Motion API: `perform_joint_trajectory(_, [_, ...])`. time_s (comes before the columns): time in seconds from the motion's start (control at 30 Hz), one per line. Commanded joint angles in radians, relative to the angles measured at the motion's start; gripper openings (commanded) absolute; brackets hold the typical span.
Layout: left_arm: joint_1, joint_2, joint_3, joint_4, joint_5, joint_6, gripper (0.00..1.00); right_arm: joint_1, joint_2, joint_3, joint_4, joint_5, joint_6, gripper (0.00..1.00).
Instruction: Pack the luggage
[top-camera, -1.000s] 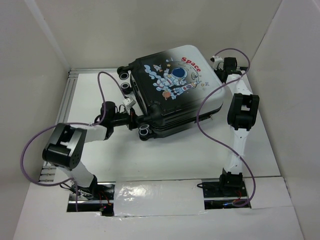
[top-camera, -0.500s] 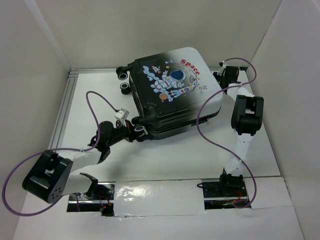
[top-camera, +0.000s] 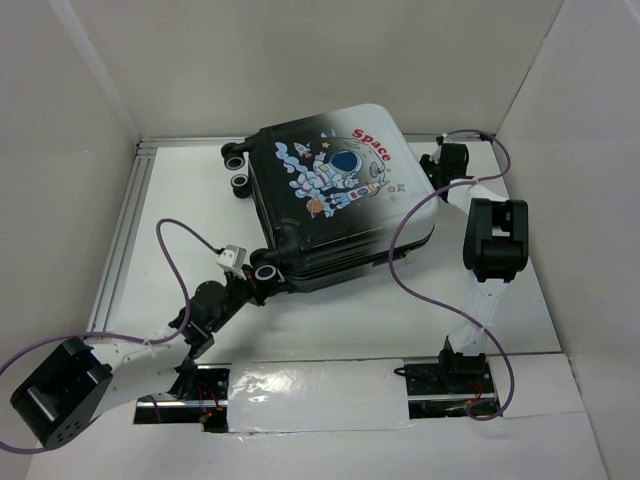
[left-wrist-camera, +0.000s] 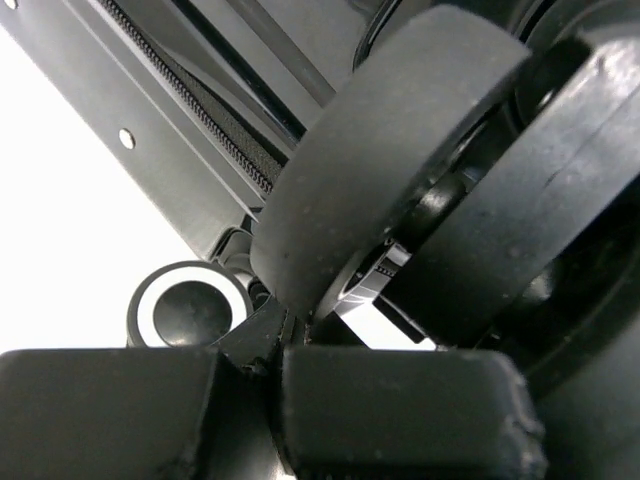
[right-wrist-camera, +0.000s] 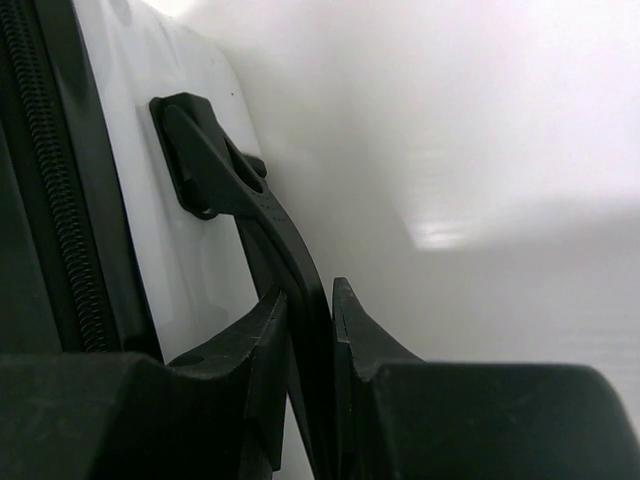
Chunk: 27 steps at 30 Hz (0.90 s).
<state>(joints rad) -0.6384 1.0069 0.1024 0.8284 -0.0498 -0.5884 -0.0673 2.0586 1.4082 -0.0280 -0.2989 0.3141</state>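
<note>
The luggage lies closed on the white table, astronaut print and red "Space" facing up, black wheels on its left side. My left gripper is at its near-left corner. In the left wrist view the left gripper is shut on the black bracket under a big wheel, and a second wheel shows behind. My right gripper is at the luggage's right end. In the right wrist view the right gripper is shut on the thin black handle on the white shell.
White walls enclose the table on three sides. An aluminium rail runs along the left edge. Purple cables loop over the table by both arms. A strip of shiny white tape lies between the arm bases.
The luggage has shifted left and toward me and turned a little, held at both ends. My left arm has swung its elbow down to the near left. My right gripper has come nearer.
</note>
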Motion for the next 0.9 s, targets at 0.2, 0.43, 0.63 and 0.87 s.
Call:
perform_joint_trajectory(0.2, [-0.228, -0.137, -0.11, 0.109, -0.007, 0.074, 0.0, 0.106, 0.049, -0.064, -0.225, 0.066, 0.253, 0.0])
perform_joint_trajectory(0.43, [-0.353, -0.237, -0.075, -0.012, -0.267, 0.099, 0.0, 0.136, 0.038, -0.098, -0.201, 0.098, 0.296, 0.0])
perform_joint_trajectory(0.63, [-0.247, -0.158, 0.058, -0.098, -0.236, 0.142, 0.0, 0.156, -0.003, -0.181, -0.179, 0.133, 0.328, 0.0])
perform_joint_trajectory(0.87, [0.087, 0.137, 0.287, -0.041, 0.207, 0.166, 0.0, 0.166, -0.012, -0.227, -0.129, 0.124, 0.376, 0.0])
